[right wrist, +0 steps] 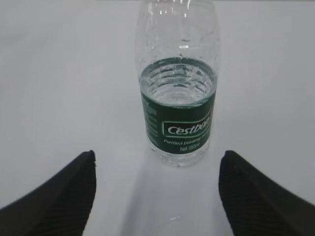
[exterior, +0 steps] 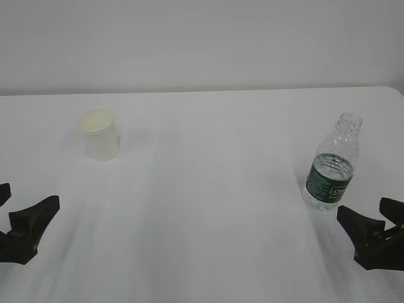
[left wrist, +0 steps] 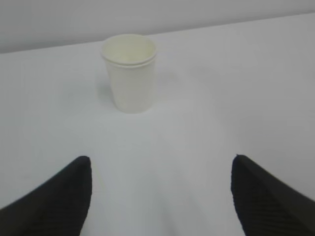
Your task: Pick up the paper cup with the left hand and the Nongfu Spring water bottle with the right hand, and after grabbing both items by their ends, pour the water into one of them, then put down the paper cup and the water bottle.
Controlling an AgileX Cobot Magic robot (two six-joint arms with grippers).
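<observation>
The white paper cup stands upright on the left of the white table, its cream inside showing. My left gripper hovers open in front of it, well short of it. In the left wrist view the cup is ahead of the left gripper, with nothing between the fingers. The capless water bottle with a dark green label stands upright on the right, about half full of water. My right gripper is open just in front of it. The bottle sits centred ahead of the right gripper, untouched.
A plain pale wall rises behind the table's far edge. The table's right edge runs close to the bottle. Nothing else stands on the table between cup and bottle.
</observation>
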